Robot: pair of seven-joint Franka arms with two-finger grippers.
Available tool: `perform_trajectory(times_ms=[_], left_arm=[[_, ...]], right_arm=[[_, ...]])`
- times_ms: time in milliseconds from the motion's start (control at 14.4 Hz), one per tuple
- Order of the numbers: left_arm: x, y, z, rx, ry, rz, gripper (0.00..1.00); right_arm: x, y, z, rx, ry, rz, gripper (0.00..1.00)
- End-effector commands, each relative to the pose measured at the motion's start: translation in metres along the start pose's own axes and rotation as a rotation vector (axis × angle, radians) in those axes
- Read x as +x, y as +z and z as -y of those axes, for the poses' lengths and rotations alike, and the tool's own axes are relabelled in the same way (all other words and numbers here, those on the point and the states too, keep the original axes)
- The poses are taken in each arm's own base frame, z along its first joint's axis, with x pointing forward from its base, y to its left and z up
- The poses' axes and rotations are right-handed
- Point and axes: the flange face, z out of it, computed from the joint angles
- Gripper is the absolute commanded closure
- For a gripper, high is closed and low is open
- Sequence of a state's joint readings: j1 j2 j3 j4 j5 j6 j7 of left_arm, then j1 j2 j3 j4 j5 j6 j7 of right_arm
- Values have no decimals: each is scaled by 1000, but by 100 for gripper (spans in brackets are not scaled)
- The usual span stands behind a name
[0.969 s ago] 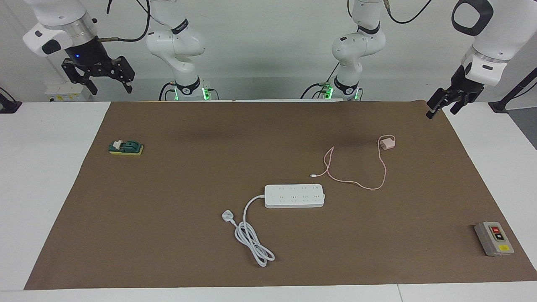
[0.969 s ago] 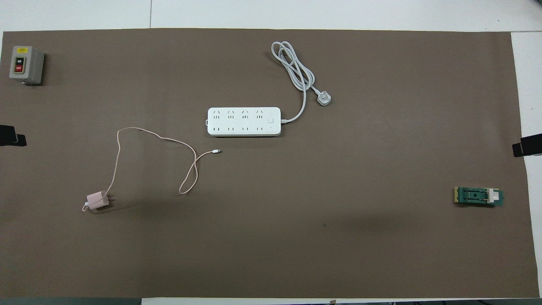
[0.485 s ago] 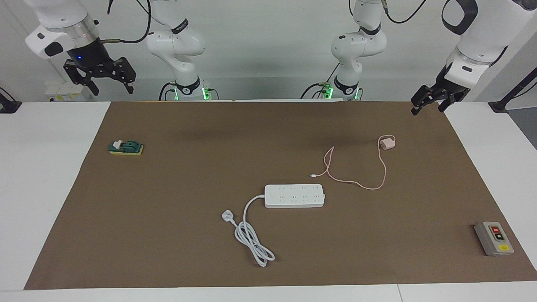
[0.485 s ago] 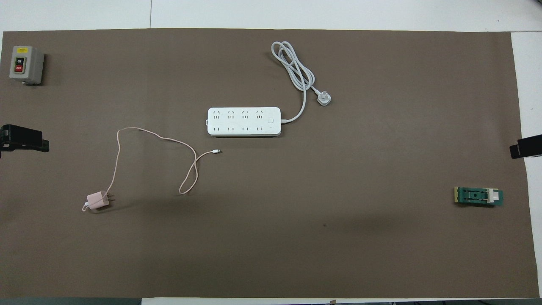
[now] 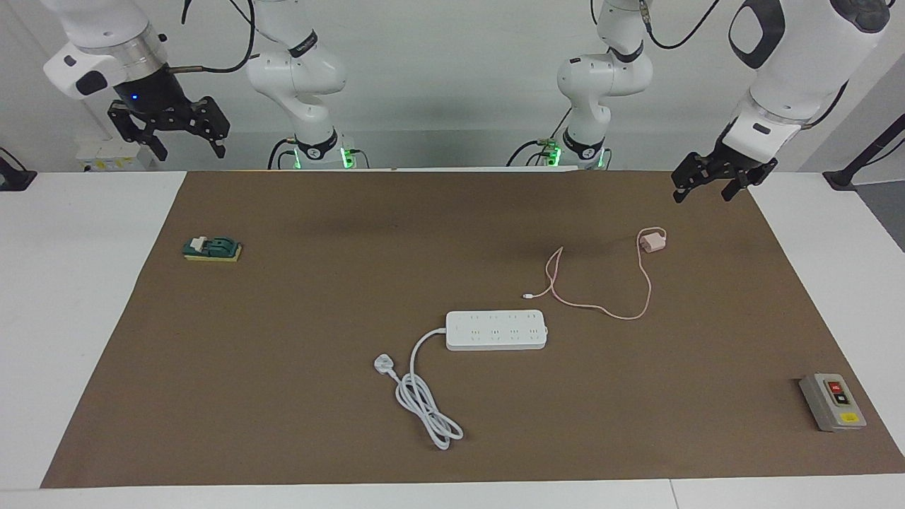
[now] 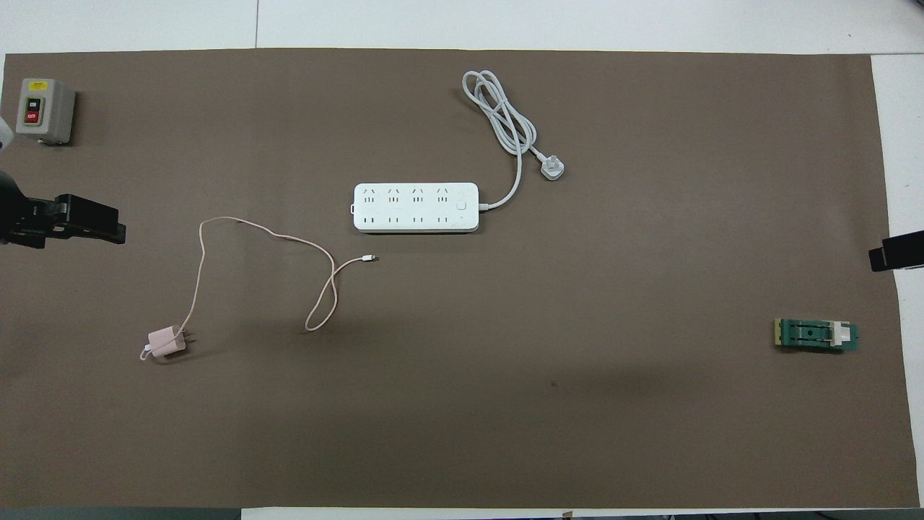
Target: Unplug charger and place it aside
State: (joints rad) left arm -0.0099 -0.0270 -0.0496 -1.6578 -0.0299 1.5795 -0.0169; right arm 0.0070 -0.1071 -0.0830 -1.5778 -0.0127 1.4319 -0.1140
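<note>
Left gripper [image 5: 703, 185]: raised over the brown mat [image 5: 297, 396] at the left arm's end of the table, fingers spread apart, nothing between them. In the overhead view it shows as a dark shape [image 6: 76, 220] at the edge of the picture, between the switch box and the charger.

Right gripper [image 5: 177, 134]: held high at the right arm's end, off the mat's corner, fingers spread wide, nothing held; this arm waits. Only its tip [image 6: 895, 253] shows from overhead.

Charger [image 5: 652, 243]: small pale pink cube, lying on the mat toward the left arm's end, nearer to the robots than the power strip and well apart from it. Its prongs are bare, in no socket. Overhead position [image 6: 167, 342].

Charger cable [image 5: 622, 311]: thin, pink, running from the cube in a loose loop; its free connector end lies on the mat just short of the power strip, not touching it.

Power strip [image 5: 496, 330]: white, multi-socket, near the mat's middle; every socket in view is vacant. Its thick white cord [image 5: 424, 396] lies partly coiled, ending in a loose white plug [image 5: 382, 365].

Switch box [image 5: 832, 402]: grey, red and black buttons, at the mat's corner farthest from the robots, left arm's end.

Green block [image 5: 212, 248]: small, on a yellow base with a white piece on top, toward the right arm's end.
</note>
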Motion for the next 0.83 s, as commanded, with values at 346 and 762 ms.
perform_trajectory(times_ms=[346,762], left_arm=[[4,2,-20,17,57,20,0],[3,-18,-24,23,62,-5,0]], right_arm=[[-10,2,-1,-29,-18,9,0],[-10,2,-5,-30,-10,8,0]])
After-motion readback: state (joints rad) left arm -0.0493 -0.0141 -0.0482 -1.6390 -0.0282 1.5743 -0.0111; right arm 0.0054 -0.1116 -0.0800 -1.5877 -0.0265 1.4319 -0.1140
